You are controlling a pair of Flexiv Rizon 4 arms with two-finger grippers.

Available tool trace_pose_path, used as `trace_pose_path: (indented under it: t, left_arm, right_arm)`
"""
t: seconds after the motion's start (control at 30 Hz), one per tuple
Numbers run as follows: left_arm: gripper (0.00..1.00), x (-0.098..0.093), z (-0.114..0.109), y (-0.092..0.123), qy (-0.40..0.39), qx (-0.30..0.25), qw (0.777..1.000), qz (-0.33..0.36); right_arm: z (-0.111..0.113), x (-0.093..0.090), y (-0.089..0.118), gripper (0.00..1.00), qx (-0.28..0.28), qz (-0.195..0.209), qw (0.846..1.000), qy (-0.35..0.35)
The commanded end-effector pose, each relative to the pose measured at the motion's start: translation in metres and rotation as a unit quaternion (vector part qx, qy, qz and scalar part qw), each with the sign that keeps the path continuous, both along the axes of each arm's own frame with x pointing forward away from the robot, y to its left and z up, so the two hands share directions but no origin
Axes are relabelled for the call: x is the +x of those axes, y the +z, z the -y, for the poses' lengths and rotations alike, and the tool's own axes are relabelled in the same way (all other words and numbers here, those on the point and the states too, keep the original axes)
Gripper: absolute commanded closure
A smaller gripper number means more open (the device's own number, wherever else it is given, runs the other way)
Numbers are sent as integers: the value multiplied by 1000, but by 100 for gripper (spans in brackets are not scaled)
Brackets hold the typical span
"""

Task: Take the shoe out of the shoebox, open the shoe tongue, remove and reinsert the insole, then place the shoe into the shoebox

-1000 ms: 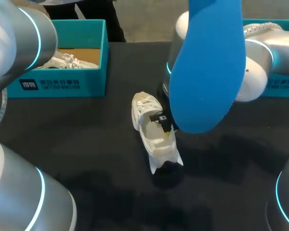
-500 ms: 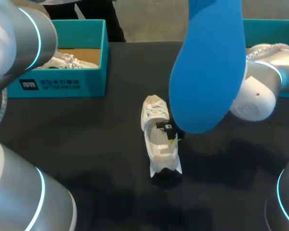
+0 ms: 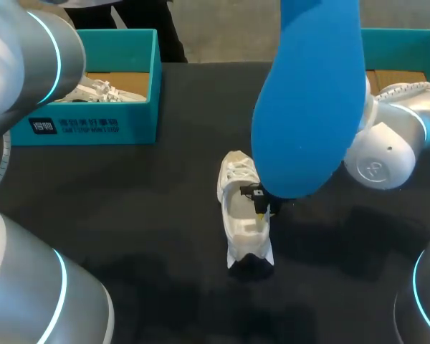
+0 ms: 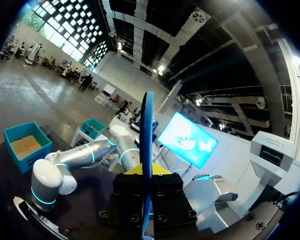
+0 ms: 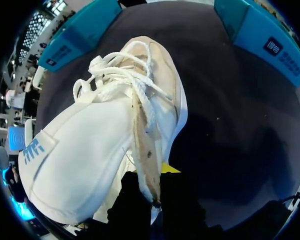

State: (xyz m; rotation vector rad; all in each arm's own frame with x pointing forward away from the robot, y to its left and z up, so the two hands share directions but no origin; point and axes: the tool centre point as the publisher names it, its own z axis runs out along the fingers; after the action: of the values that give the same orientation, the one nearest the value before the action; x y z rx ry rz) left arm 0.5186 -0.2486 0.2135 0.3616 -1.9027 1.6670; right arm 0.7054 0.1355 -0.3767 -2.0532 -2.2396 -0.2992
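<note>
A large blue insole (image 3: 312, 93) hangs high above the table, close to the head camera. In the left wrist view it stands edge-on as the blue insole (image 4: 147, 135), with my left gripper (image 4: 146, 175) shut on its lower end. The white lace-up shoe (image 3: 241, 215) rests on the black table near the middle, toe pointing away. My right gripper (image 3: 261, 206) is shut on the side wall of its opening. From the right wrist, the shoe (image 5: 100, 145) fills the view, and the right gripper (image 5: 152, 195) pinches the thin collar edge beside the laces (image 5: 122, 82).
An open teal shoebox (image 3: 140, 86) at the back left holds another white shoe (image 3: 93, 89). A second teal shoebox (image 3: 408, 43) stands at the back right behind my right arm (image 3: 387, 147). Bare black tabletop (image 3: 143, 215) lies left of the shoe.
My right gripper has lowered the shoe onto the table, moving it to the right and a little toward the front, turning its toe more upright. The insole has stayed in place.
</note>
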Motion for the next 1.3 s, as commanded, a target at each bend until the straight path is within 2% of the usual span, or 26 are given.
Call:
trace_pose_path:
  t: [0.03,0.33,0.37,0.4,0.43,0.47,0.5,0.8,1.1,1.3]
  left_arm:
    - [100,0,0,-1,1,0,1000,0]
    - [100,0,0,-1,1,0,1000,0]
    - [100,0,0,-1,1,0,1000,0]
    - [100,0,0,-1,1,0,1000,0]
    - [100,0,0,-1,1,0,1000,0]
    - [100,0,0,-1,1,0,1000,0]
    - [100,0,0,-1,1,0,1000,0]
    - [100,0,0,-1,1,0,1000,0]
    - [100,0,0,-1,1,0,1000,0]
    - [100,0,0,-1,1,0,1000,0]
  right_arm:
    - [-3,3,-7,100,3,-3,1000,1]
    - [-3,4,-14,100,6,-10,1000,0]
    - [-4,5,-15,98,6,-10,1000,0]
    - [-4,5,-15,74,4,-11,1000,-1]
    - [-4,5,-15,56,4,-11,1000,-1]
    - [-4,5,-15,50,4,-11,1000,-1]
    - [-5,5,-15,2,2,-11,1000,-2]
    - [-6,7,2,0,-17,-8,1000,1]
    - [1,0,42,0,-35,5,999,8]
    - [7,-5,62,0,-16,28,999,27]
